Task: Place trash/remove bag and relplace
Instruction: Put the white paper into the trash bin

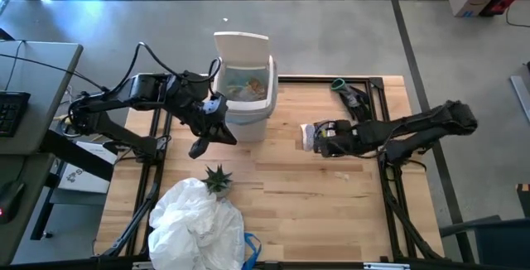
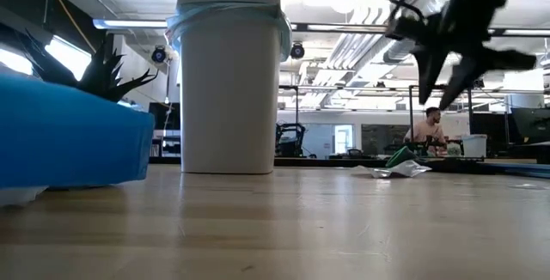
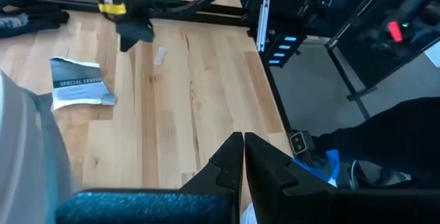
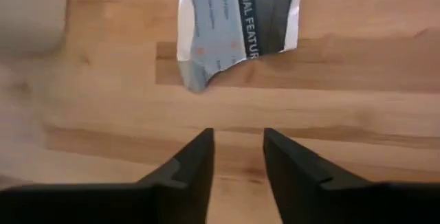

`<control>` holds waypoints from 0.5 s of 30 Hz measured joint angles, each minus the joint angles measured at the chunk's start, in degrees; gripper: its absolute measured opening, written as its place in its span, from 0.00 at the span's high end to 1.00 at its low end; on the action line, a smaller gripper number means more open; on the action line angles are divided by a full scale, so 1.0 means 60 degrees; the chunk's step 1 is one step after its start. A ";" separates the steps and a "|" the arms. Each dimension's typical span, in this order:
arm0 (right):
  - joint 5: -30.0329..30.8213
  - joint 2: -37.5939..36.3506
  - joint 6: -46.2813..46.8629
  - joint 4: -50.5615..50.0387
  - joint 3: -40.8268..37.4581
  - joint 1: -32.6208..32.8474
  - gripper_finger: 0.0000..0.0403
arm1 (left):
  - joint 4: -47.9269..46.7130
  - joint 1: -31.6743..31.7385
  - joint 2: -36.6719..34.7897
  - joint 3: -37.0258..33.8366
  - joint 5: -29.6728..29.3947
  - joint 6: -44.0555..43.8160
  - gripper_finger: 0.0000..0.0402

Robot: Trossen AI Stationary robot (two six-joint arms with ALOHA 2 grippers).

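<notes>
Right wrist view alone shows the right gripper (image 4: 237, 157) spread above a printed wrapper (image 4: 237, 25) (left gripper (image 3: 243, 157) pressed together).

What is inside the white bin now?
The high view shows the white bin lined with a light-blue bag, holding brown paper and clear plastic trash. Anything beneath that top layer is covered and cannot be seen.
</notes>
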 joint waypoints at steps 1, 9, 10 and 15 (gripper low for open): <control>-0.0026 -0.0335 0.0212 0.0552 -0.0493 -0.0147 0.70 | 0.0000 -0.0020 0.0010 0.0000 0.0003 -0.0026 1.00; 0.0682 -0.2411 0.0100 0.2917 -0.2993 -0.1334 0.42 | 0.0025 -0.0220 0.0015 0.0000 -0.0003 -0.0234 1.00; 0.0648 -0.2491 -0.0091 0.2942 -0.3210 -0.1499 0.40 | 0.0065 -0.0219 0.0015 0.0000 -0.0004 -0.0283 1.00; 0.0099 -0.2549 -0.1251 0.3826 -0.4103 -0.2211 0.36 | 0.0073 -0.0217 0.0015 0.0000 -0.0011 -0.0475 1.00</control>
